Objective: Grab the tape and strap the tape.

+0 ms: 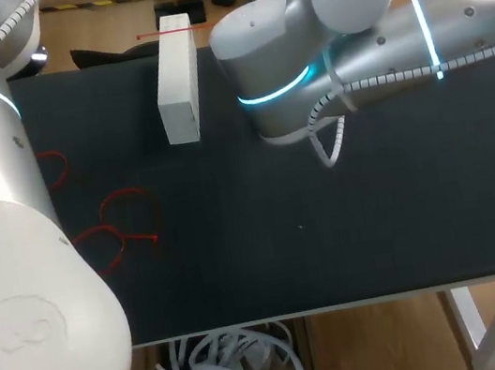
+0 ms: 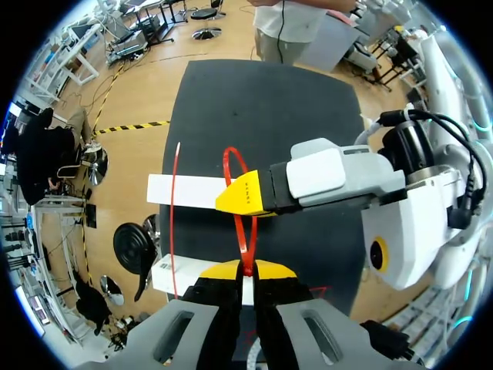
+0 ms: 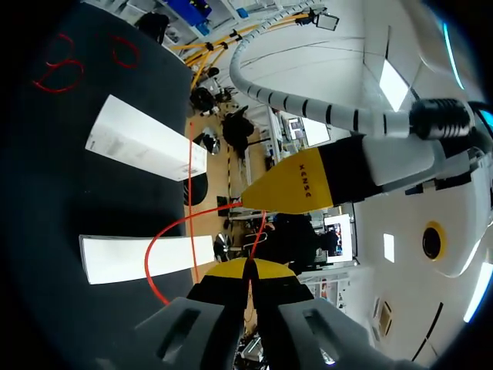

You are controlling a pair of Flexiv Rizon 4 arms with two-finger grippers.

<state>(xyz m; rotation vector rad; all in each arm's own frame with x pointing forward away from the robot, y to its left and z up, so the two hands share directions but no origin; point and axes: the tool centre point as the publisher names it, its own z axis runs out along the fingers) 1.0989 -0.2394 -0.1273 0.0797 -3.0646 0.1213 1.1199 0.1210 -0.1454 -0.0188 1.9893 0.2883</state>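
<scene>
My left gripper point(image 2: 246, 271) is clamped tight on the red tape point(image 2: 249, 240), whose loop rises just ahead of the fingers. My right gripper point(image 3: 248, 271) is pinched closed on the same strap, its yellow tip meeting the loop. Only the wrist cameras show this. From the head camera my right arm point(image 1: 375, 40) hides both grippers, leaving a thin red line at 12 o'clock across the white block point(image 1: 178, 83). Spare red loops point(image 1: 128, 219) lie at 9 o'clock on the black table point(image 1: 331, 228).
</scene>
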